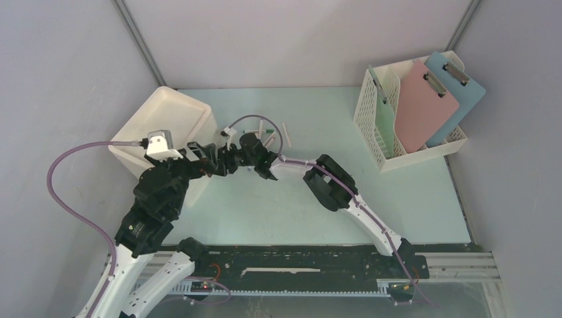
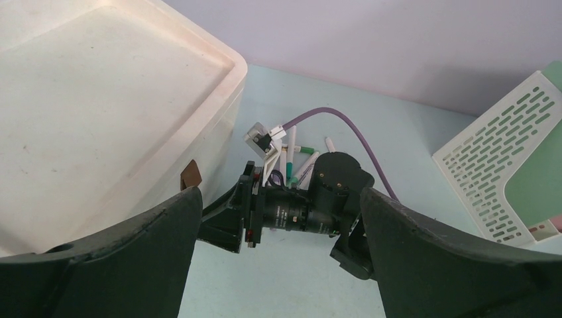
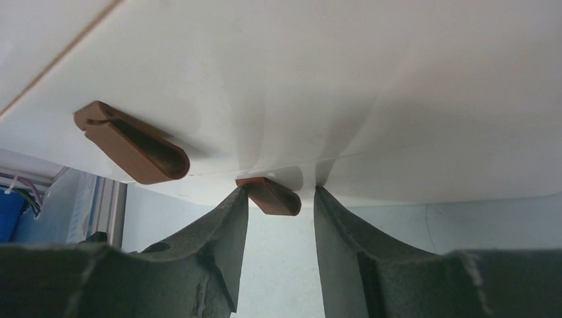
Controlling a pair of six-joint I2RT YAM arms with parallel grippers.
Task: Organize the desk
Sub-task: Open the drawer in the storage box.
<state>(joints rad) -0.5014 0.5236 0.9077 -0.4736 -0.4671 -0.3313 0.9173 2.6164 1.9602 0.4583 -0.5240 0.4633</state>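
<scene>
The desk (image 1: 265, 212) is a pale mint-green top between grey walls. My right gripper (image 3: 280, 192) points at the side wall of a white bin (image 1: 166, 126). Its jaws stand apart, close against that wall. A small brown tab (image 3: 268, 197) on the wall sits between the fingertips and touches only the left one. A larger brown tab (image 3: 132, 142) sticks out higher on the wall. My left gripper (image 2: 280, 199) is wide open and empty, high up, just left of the right arm's wrist (image 2: 311, 209). Several white pens (image 2: 291, 149) lie behind that wrist.
A white perforated file rack (image 1: 384, 126) at the back right holds a pink clipboard (image 1: 424, 106), a blue clipboard (image 1: 457, 86) and a green folder. A black rail (image 1: 298, 255) runs along the front edge. A purple cable (image 2: 344, 122) loops over the pens.
</scene>
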